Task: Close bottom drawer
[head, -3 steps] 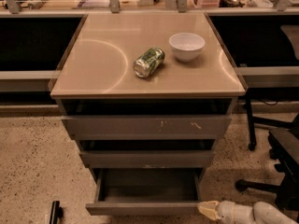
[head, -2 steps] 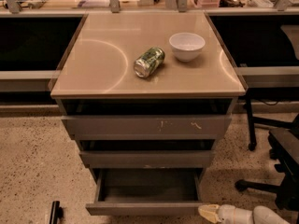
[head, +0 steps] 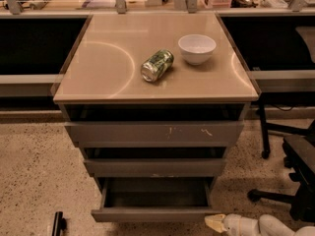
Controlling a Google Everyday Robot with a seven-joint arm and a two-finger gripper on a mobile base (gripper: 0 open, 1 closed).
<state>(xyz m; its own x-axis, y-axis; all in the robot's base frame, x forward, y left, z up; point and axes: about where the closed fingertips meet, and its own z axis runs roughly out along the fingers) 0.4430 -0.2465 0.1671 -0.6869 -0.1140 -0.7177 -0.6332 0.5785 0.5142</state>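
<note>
Bottom drawer (head: 155, 214) is the lowest of the three grey fronts in the cabinet (head: 64, 113), and it stands pulled out toward me, further than the two above it. I can see down into its shallow grey box. Its flat front sits at the cabinet's foot, close above the speckled floor (head: 34, 181).

My gripper (head: 215, 223) is low at the cabinet's front right, just beside the right end of the bottom drawer front. Its pale tip points left toward that corner. Whether it touches the front I cannot tell, but it is closed. My white arm (head: 266, 226) runs off to the right from it, near the floor.

Above, the middle drawer (head: 155, 167) shows a plain grey front. The top drawer (head: 123, 132) is taller and carries pale scratch marks right of its centre. A dark gap shows above each of them.

On the cabinet's tan top (head: 98, 68) a green can (head: 157, 65) lies on its side near the middle. A white bowl (head: 197, 48) stands upright just right of it and a little further back, apart from the can.

Right of the cabinet stands a black office chair (head: 295, 166).
</note>
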